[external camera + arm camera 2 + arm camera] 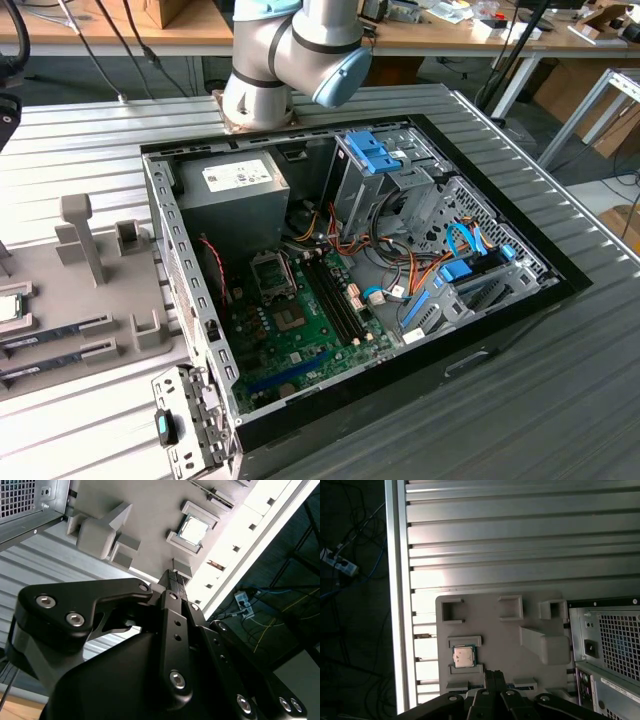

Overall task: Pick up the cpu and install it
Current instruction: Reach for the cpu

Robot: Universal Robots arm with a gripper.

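Note:
The cpu (464, 656), a small square chip with a silver top and green rim, lies flat in a framed pocket of the grey holder tray (505, 630). In the second wrist view the cpu (194, 528) sits beyond my fingertips. In the exterior view the cpu (8, 307) is at the far left edge. My gripper (494, 675) hangs above the tray, apart from the chip, its black fingers pressed together and holding nothing; in the second wrist view the gripper (173, 575) looks the same. The motherboard's socket (272, 270) lies inside the open computer case (560, 285).
Long dark memory sticks (50, 335) lie in slots of the tray near the chip. Grey upright posts (82, 235) rise from the tray. The arm's base joint (290, 50) stands behind the case. Cables and blue drive brackets (375, 155) crowd the case's right side.

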